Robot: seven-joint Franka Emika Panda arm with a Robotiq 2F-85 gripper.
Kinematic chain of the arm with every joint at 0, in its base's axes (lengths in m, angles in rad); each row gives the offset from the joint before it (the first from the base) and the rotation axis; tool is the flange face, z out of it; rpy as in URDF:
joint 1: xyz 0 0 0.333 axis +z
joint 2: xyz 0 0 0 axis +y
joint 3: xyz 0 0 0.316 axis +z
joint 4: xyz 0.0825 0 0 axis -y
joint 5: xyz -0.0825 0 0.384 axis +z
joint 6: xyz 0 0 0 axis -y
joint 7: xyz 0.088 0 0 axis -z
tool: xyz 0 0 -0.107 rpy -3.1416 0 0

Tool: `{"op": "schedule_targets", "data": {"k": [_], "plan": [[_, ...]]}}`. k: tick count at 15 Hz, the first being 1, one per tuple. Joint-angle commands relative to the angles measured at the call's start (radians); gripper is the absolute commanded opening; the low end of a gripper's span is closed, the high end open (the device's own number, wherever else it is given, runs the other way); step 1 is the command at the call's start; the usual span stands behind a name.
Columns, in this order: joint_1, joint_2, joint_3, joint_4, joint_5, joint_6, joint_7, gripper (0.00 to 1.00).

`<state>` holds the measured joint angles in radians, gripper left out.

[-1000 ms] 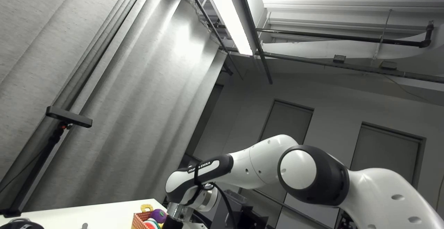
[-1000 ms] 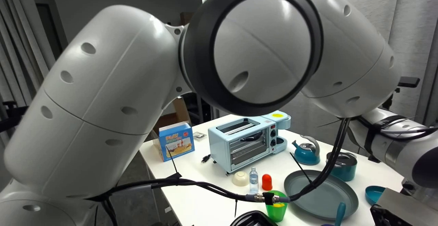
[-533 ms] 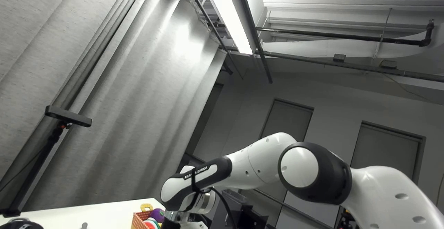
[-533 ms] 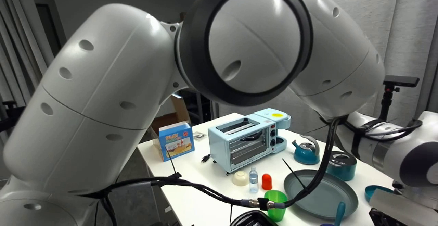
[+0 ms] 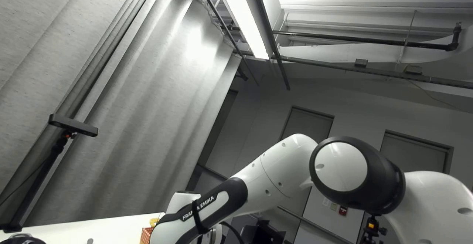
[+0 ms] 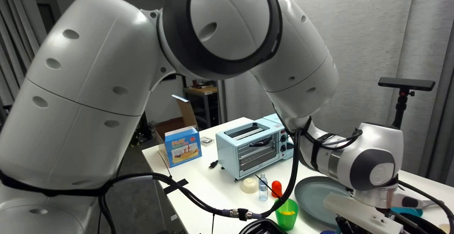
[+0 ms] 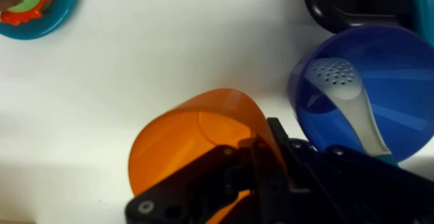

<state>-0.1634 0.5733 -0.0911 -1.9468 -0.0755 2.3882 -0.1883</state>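
Pincer [image 7: 266, 139] shifted, orange cup [image 7: 183, 142] apparently pinched at wall

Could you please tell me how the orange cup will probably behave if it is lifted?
The orange cup looks thin-walled, so it is probably light and may flex. Pinched at one side by the fingers, it could tilt. Its smooth, shiny wall might slip.

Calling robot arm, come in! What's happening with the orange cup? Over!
End effector shut on orange cup, pinching its wall. Possible snag: blue cup close beside, spoon inside. Touching or not, can't tell.
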Motion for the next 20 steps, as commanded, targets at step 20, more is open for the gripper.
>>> {"op": "schedule_targets", "data": {"k": [20], "plan": [[0.01, -0.069, -0.081, -0.11, -0.052, 0.109, 0.153, 0.01]]}}
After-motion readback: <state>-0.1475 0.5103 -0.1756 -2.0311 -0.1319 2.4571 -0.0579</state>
